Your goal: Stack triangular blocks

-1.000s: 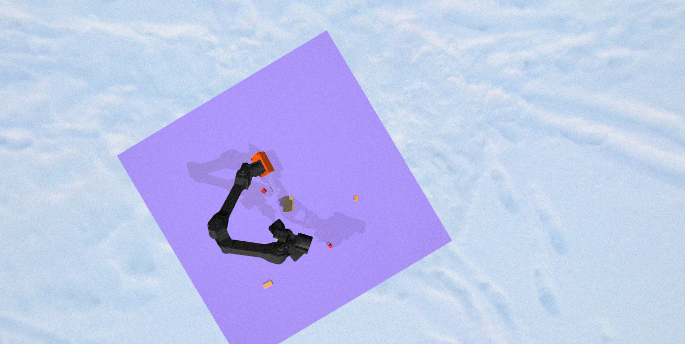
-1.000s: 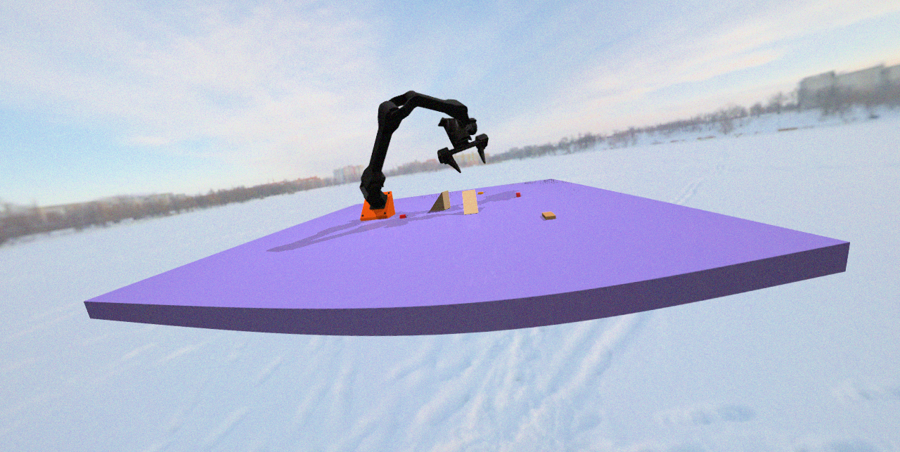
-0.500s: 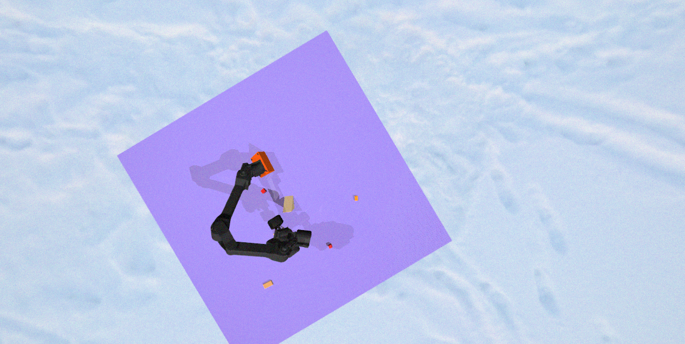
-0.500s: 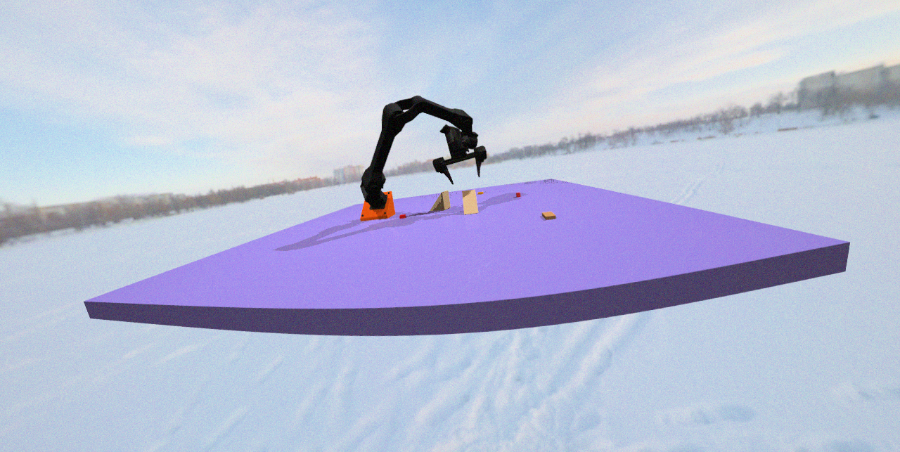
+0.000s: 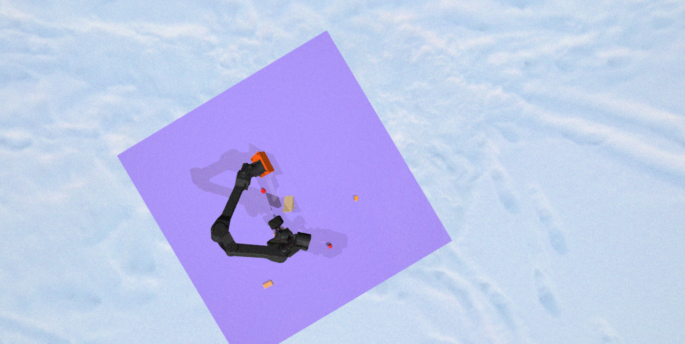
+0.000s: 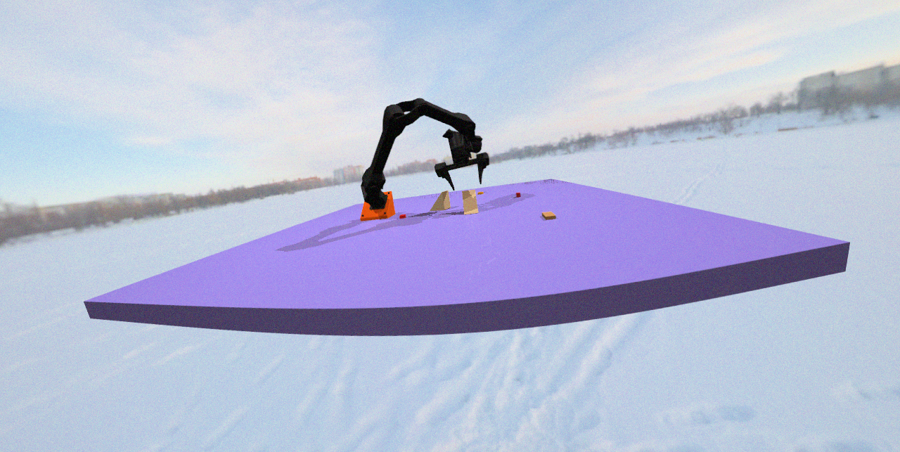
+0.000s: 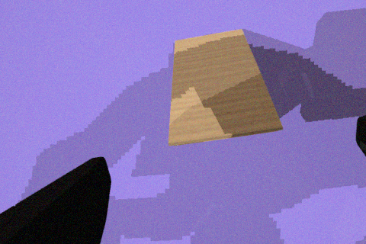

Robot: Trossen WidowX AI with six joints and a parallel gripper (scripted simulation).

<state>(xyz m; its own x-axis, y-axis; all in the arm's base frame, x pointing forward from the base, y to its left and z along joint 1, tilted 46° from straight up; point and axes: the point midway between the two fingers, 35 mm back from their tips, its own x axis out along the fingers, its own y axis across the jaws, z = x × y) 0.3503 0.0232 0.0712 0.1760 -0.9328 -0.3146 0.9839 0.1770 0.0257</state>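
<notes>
One tan triangular block (image 5: pixel 288 204) (image 6: pixel 442 201) stands on the purple table (image 5: pixel 335 116) (image 6: pixel 440 273), its sloped side toward the arm's base in the exterior view. The other tan triangular block (image 6: pixel 470 204) (image 7: pixel 213 84) stands a little to the right there, with a tall flat-looking face and arm shadow across it. In the top view the hand hides nearly all of it. My gripper (image 6: pixel 467 186) (image 7: pixel 235 149) is open and empty, pointing down above this second block. In the wrist view the block lies between and beyond the fingertips. The two blocks stand apart.
A small red cube (image 5: pixel 263 190) (image 6: pixel 402 216) lies near the orange base (image 5: pixel 266 162) (image 6: pixel 384 204). Another red cube (image 5: pixel 329 246) (image 6: pixel 517 195), a flat tan block (image 5: pixel 267 284) (image 6: pixel 548 216) and a small orange block (image 5: pixel 356 198) (image 6: pixel 479 192) lie farther out.
</notes>
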